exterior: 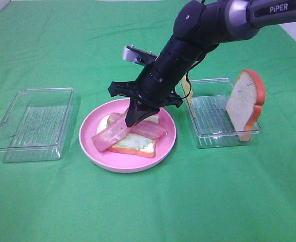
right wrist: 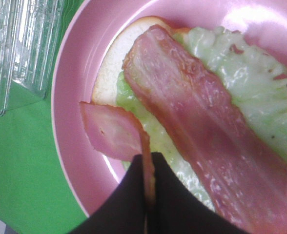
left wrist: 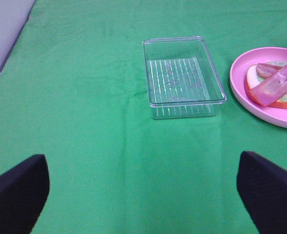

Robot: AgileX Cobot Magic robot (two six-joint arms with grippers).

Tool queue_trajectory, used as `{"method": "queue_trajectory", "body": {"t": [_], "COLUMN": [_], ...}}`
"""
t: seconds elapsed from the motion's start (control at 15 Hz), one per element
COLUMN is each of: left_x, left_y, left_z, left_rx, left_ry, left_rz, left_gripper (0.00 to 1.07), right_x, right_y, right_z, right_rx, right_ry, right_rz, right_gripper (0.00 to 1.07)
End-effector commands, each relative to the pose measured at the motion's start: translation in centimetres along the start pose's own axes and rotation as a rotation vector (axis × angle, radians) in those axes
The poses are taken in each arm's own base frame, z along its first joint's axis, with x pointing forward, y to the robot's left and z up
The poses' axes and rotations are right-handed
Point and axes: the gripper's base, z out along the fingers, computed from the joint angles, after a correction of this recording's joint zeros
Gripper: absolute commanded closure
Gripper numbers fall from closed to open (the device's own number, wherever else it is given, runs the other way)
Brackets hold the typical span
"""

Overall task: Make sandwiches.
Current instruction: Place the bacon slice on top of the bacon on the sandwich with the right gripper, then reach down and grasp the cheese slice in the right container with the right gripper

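The right end effector (right wrist: 147, 195) squeezes one end of a meat strip (right wrist: 112, 131) tight between its fingers. The strip slants down from it, with its low end over the bare plate (right wrist: 70, 122); I cannot tell if it touches. Right under the end effector lie the other strip (right wrist: 202, 131), the lettuce (right wrist: 251, 83) and a bread slice (right wrist: 115, 63), stacked on the plate. Out to its side, a second slice (exterior: 244, 103) leans up in the right tray (exterior: 208, 136). The left end effector (left wrist: 141, 165) has its fingers wide apart and holds nothing. The left tray (left wrist: 182, 73) sits on the green worktop (left wrist: 85, 122) ahead of it.
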Motion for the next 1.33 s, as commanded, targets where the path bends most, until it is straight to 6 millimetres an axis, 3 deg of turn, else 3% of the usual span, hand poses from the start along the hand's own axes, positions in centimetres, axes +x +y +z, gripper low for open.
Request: {"method": "queue_trajectory", "body": {"t": [0.07, 0.2, 0.47, 0.6, 0.67, 0.93, 1.07, 1.33], "left_x": [0.2, 0.2, 0.2, 0.2, 0.2, 0.2, 0.2, 0.2], "left_y": [0.0, 0.0, 0.0, 0.0, 0.0, 0.0, 0.0, 0.0], "left_z": [-0.2, -0.2, -0.2, -0.2, -0.2, -0.2, -0.2, -0.2], "left_rx": [0.000, 0.000, 0.000, 0.000, 0.000, 0.000, 0.000, 0.000], "left_ry": [-0.016, -0.016, -0.016, -0.016, -0.016, -0.016, -0.016, -0.016], "left_rz": [-0.006, -0.006, -0.006, -0.006, -0.006, -0.006, -0.006, -0.006], "left_gripper": [0.09, 0.09, 0.09, 0.09, 0.09, 0.09, 0.09, 0.09], "right_x": [-0.1, -0.1, -0.1, -0.1, 0.0, 0.1, -0.5, -1.3], "right_y": [-0.2, -0.2, 0.1, 0.6, 1.0, 1.8, 1.8, 1.0], "right_z": [-0.1, -0.1, -0.9, -2.4, -4.1, -8.1, -11.0, -14.4], "right_rx": [0.018, 0.026, 0.030, 0.053, 0.093, 0.208, 0.346, 0.416], "right_ry": [-0.003, -0.001, -0.013, -0.039, -0.056, -0.056, -0.065, -0.101], "right_rz": [-0.007, -0.013, -0.015, -0.043, -0.044, 0.052, 0.094, 0.163], "right_gripper": [0.99, 0.87, 0.28, 0.24, 0.24, 0.16, 0.16, 0.16]}}
